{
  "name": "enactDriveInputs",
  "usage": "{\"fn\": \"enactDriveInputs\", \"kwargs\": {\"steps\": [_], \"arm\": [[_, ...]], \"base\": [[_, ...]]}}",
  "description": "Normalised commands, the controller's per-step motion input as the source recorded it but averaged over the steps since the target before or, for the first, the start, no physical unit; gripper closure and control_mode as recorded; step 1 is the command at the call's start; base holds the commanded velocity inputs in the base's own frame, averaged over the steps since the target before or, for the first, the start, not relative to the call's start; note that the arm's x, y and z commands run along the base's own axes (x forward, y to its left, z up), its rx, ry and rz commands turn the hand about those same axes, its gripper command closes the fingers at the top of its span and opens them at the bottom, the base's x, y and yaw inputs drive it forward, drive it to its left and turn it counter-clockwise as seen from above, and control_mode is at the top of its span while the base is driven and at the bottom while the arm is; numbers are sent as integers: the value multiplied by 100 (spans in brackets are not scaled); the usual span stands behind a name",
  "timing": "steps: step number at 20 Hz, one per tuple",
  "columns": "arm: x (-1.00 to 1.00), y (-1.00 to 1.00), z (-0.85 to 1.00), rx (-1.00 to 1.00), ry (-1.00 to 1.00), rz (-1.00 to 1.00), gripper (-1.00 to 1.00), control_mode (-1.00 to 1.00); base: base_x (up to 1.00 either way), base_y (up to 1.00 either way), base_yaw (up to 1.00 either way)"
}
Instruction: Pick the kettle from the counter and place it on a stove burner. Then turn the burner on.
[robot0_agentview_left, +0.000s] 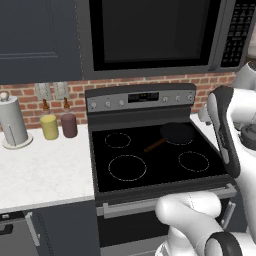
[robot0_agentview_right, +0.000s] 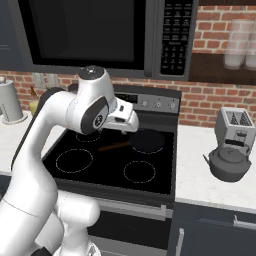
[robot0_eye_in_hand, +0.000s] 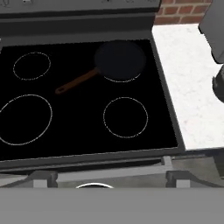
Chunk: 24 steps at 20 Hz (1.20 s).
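Observation:
The dark grey kettle (robot0_agentview_right: 230, 162) stands upright on the white counter (robot0_agentview_right: 197, 180) to the right of the stove, in front of a toaster; its edge also shows as the kettle (robot0_eye_in_hand: 219, 87) at the right rim of the hand view. The largest burner (robot0_agentview_left: 127, 167) (robot0_agentview_right: 74, 160) (robot0_eye_in_hand: 24, 119) is the front left circle of the black cooktop and is bare. My gripper (robot0_eye_in_hand: 109, 180) hangs open above the stove's front edge, its fingertips (robot0_eye_in_hand: 43, 178) far apart with nothing between them. It is well left of the kettle.
A black frying pan (robot0_agentview_left: 176, 132) (robot0_agentview_right: 147, 141) (robot0_eye_in_hand: 120, 60) with a brown handle lies on the rear right circle. A toaster (robot0_agentview_right: 235, 125) stands behind the kettle. On the left counter are a paper towel roll (robot0_agentview_left: 12, 122) and two canisters (robot0_agentview_left: 49, 126). A microwave (robot0_agentview_left: 150, 30) hangs overhead.

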Motion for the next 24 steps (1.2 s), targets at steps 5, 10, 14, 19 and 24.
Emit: {"fn": "enactDriveInputs", "kwargs": {"steps": [5,10,14,19,24], "arm": [[-42,-72,0,0,0,-16,-100,-100],[-40,-73,0,0,0,-24,-100,-100],[-16,-100,0,0,0,-25,-100,-100],[-1,-100,-6,0,0,-26,-100,-100],[15,-100,-17,0,0,-26,-100,-100]], "base": [[0,0,0],[0,0,0],[0,0,0],[0,0,0],[0,0,0]]}}
